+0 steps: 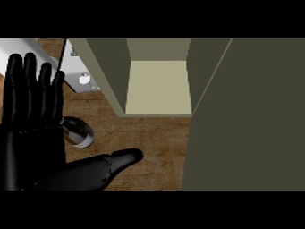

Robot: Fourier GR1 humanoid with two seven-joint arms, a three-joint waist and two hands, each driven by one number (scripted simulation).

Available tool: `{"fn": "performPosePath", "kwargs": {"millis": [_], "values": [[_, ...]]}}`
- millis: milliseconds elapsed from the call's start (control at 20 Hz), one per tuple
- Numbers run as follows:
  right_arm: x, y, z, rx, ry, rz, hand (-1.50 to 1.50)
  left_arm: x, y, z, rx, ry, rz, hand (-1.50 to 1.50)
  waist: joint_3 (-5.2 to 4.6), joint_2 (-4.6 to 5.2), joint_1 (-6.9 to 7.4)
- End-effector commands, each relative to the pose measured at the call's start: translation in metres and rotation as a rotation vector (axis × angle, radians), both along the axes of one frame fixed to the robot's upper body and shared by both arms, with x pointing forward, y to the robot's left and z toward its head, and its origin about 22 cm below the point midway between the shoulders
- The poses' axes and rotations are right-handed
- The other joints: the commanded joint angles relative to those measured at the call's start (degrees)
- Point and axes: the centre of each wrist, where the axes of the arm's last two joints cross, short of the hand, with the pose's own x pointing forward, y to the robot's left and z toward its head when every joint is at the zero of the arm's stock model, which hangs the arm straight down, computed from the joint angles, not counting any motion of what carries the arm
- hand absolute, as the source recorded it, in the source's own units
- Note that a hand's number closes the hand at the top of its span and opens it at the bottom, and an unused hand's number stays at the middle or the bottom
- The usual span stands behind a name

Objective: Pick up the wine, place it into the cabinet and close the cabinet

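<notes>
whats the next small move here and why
Probably bring the left hand right and curl it round the wine: the hand is open, the bottle stands beside it ungrasped on the counter, and the cabinet is open and bare inside.

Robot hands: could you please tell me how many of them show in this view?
1: the left robot hand, open, fingers up, at the left edge. The right one shows nowhere in view.

Dim, even light, soft shadows

Cabinet right of left hand; door rightmost.
</notes>
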Motion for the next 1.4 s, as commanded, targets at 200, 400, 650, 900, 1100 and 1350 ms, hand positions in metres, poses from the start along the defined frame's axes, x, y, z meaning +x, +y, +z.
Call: {"fn": "performPosePath", "kwargs": {"millis": [200, 400, 650, 900, 1100, 1350], "values": [[-0.027, -0.018, 0.005, -0.012, -0.035, 0.005, -1.5, -0.016, 0.03, 0.001, 0.009, 0.012, 0.078, -1.5, 0.02, 0.0, -0.2], [-0.039, -0.007, 0.018, 0.001, -0.043, -0.013, -1.5, -0.03, 0.042, 0.006, 0.027, 0.03, 0.099, -1.5, -0.01, -0.08, -0.08], [-0.026, -0.008, 0.015, 0.01, -0.049, -0.026, -1.5, -0.017, 0.069, 0.005, 0.012, 0.038, 0.13, -1.5, -0.03, 0.07, -0.1], [-0.023, -0.011, 0.017, 0.011, -0.05, -0.019, -1.5, -0.03, 0.081, -0.015, 0.003, 0.092, 0.148, -1.5, -0.04, 0.05, 0.05], [-0.034, -0.001, 0.027, 0.014, -0.044, -0.007, -1.5, -0.016, 0.114, -0.019, -0.035, 0.117, 0.161, -1.5, -0.11, 0.03, -0.02], [-0.027, -0.004, 0.022, 0.029, -0.04, 0.003, -1.5, 0.006, 0.108, -0.057, -0.047, 0.167, 0.147, -1.5, -0.06, 0.12, -0.3]]}}
